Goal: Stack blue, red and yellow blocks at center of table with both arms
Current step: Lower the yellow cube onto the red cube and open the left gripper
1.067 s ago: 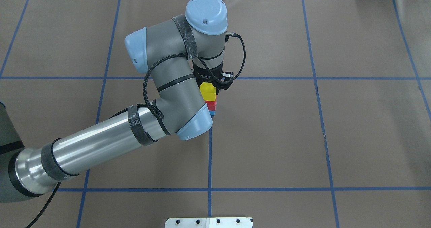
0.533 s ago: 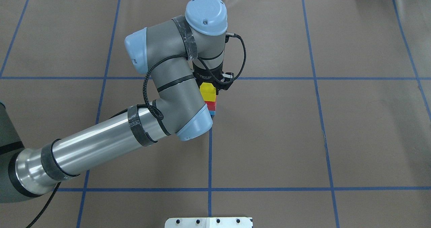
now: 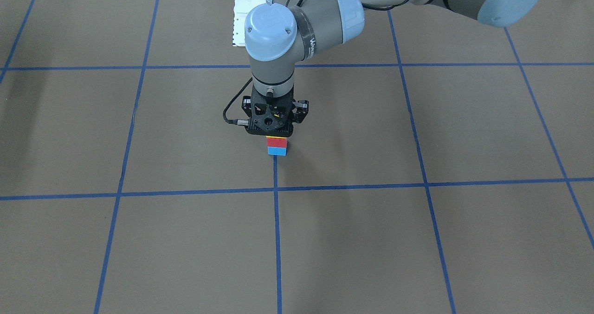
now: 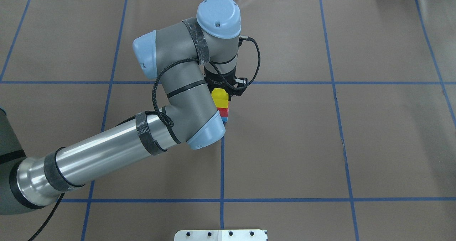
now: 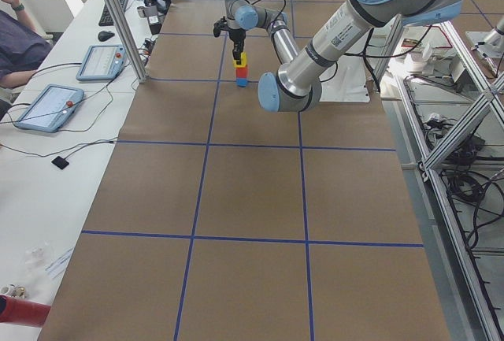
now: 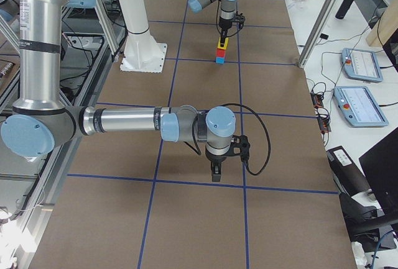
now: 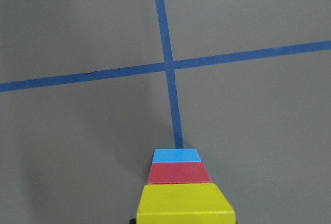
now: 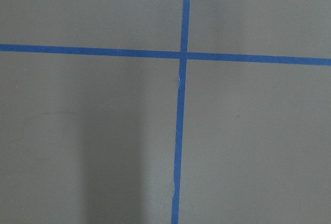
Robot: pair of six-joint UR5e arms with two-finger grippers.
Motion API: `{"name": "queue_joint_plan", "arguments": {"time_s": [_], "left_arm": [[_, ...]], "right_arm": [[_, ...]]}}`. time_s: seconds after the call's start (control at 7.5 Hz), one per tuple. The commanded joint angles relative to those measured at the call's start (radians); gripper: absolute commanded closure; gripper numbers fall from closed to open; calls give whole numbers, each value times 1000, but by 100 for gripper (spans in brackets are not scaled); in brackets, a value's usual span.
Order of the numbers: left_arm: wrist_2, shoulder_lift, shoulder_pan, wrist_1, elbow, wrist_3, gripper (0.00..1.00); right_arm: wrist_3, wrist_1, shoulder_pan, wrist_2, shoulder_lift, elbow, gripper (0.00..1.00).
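Observation:
A stack stands on the blue tape line near the table's middle: blue block (image 4: 224, 119) at the bottom, red block (image 4: 223, 111) on it, yellow block (image 4: 219, 97) on top. My left gripper (image 4: 225, 90) points straight down and is shut on the yellow block, which sits squarely on the red block in the left wrist view (image 7: 182, 203). In the front view the gripper (image 3: 274, 131) hides the yellow block; the red (image 3: 277, 143) and blue (image 3: 277, 151) blocks show below it. My right gripper (image 6: 215, 173) hangs empty over a tape crossing, far from the stack. I cannot tell whether it is open.
The white robot base plate (image 4: 221, 235) lies at the table's near edge. Operator tablets (image 5: 47, 105) and a metal post (image 5: 118, 18) stand beside the table. Blue tape lines (image 4: 331, 82) divide the brown table cover into squares.
My left arm has shifted very slightly. The stack and the yellow block stay in the same place. No change in the grip shows.

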Motion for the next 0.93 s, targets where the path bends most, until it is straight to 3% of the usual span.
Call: {"name": "queue_joint_plan", "arguments": {"time_s": [0.0, 0.8], "left_arm": [[0, 0, 8, 0, 1, -6, 100], [2, 14, 9, -3, 0, -9, 100]], "right_arm": [[0, 0, 0, 0, 0, 0, 1], [0, 0, 2, 0, 0, 2, 1]]}}
